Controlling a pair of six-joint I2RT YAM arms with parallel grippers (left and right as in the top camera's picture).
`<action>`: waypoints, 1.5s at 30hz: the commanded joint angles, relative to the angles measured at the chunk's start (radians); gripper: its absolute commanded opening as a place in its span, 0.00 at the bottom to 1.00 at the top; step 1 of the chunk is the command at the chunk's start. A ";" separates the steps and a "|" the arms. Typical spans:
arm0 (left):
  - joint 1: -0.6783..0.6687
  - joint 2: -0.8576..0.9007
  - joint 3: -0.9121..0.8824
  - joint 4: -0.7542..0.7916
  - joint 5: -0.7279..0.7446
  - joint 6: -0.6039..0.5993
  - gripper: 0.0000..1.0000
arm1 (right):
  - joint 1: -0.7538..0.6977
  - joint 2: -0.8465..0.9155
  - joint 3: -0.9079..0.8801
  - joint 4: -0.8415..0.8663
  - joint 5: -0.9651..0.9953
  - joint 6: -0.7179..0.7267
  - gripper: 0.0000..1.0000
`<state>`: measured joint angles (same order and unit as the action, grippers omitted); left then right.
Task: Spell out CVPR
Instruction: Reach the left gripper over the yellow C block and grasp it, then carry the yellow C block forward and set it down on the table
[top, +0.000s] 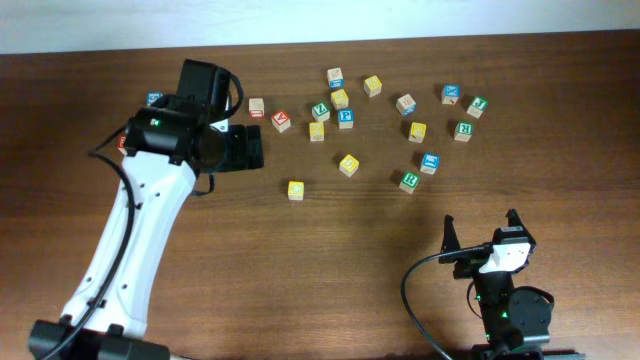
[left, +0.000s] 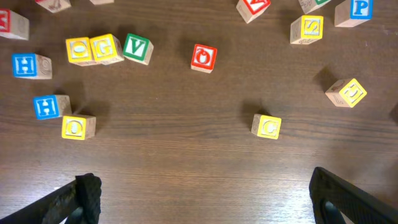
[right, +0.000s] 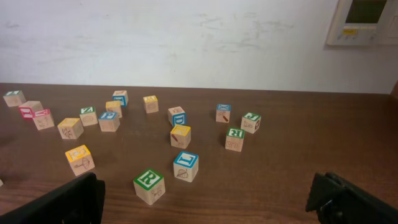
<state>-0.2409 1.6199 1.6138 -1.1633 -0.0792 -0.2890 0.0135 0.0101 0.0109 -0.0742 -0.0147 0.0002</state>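
Yellow C block (left: 266, 126) alone on the table (left: 186, 162), green V block (left: 137, 48) just beside yellow G block (left: 106, 49)

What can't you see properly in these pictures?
- Overhead: a blue block and a red block sit mostly behind the left arm, so their letters are hidden.
- Overhead: the lone yellow block has a letter too small to read.
- Left wrist: a red-lettered block is cut off by the top edge.
- Right wrist: only the fingertips of the right tool show; the bottom edge cuts off the rest.
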 joint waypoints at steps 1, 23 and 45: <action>0.000 0.061 0.007 -0.009 0.138 -0.022 0.99 | -0.007 -0.006 -0.005 -0.006 0.008 0.004 0.98; -0.230 0.525 0.005 0.194 -0.018 -0.170 0.48 | -0.007 -0.006 -0.005 -0.006 0.008 0.004 0.98; -0.243 0.534 -0.029 0.192 0.011 -0.166 0.33 | -0.007 -0.006 -0.005 -0.006 0.008 0.004 0.98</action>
<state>-0.4797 2.1361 1.5929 -0.9585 -0.0757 -0.4541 0.0135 0.0101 0.0109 -0.0742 -0.0147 0.0002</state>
